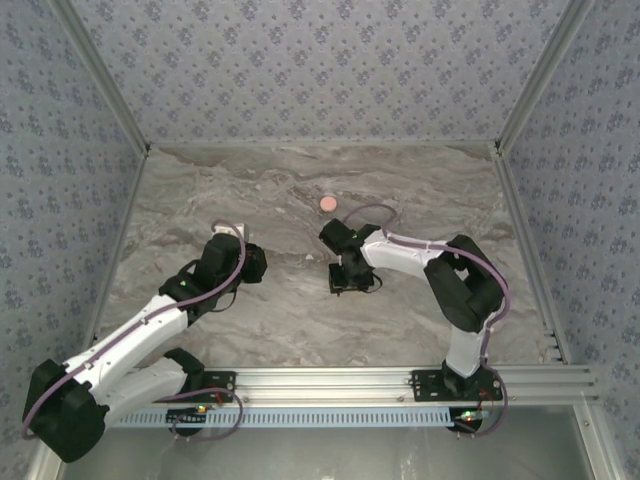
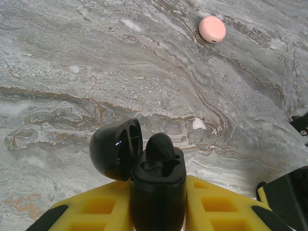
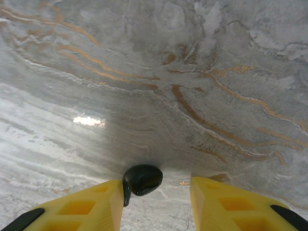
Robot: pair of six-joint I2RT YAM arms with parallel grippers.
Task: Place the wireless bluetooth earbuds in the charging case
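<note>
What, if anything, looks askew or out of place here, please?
A black earbud sits in the open charging case in the left gripper. A second earbud rests against one finger of the open right gripper, ungripped.

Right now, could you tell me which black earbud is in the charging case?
The earbud in the left pincer's open case; the other earbud lies on the table at the right pincer.

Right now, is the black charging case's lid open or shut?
Open. The lid is flipped back beside the charging case, its sockets exposed, one black earbud standing in it.
</note>
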